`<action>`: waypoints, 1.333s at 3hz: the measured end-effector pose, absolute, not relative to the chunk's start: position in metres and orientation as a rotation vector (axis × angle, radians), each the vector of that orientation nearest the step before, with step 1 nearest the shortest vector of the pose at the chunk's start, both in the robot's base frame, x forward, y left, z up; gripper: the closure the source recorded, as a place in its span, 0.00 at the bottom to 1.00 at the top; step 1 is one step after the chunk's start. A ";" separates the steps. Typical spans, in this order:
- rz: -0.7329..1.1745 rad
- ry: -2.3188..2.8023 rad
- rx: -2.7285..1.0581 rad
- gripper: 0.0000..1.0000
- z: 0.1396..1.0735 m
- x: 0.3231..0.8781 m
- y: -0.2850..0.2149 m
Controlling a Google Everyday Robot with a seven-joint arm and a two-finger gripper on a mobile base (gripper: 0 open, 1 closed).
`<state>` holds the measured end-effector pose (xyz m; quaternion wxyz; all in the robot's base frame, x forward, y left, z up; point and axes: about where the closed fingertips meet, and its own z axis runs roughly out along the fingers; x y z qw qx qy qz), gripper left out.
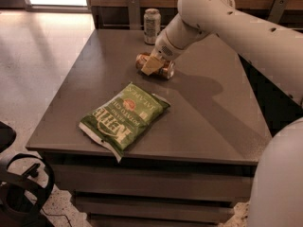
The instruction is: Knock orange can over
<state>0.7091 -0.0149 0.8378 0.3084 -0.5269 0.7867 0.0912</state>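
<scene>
We see a green Kettle jalapeño potato chip bag lying flat toward the front left corner of the counter. 1 silver-white can stands upright at the far edge. Just in front of it, the orange can lies on its side. The gripper rests against it from above; we cannot tell whether it is open or closed.

White arm, tan gripper at tip
</scene>
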 end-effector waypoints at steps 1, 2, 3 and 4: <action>0.241 2.080 -1.393 0.28 0.838 0.709 -0.015; 0.244 2.080 -1.396 0.06 0.836 0.709 -0.013; 0.246 2.081 -1.399 0.00 0.835 0.709 -0.012; 0.246 2.081 -1.399 0.00 0.835 0.709 -0.012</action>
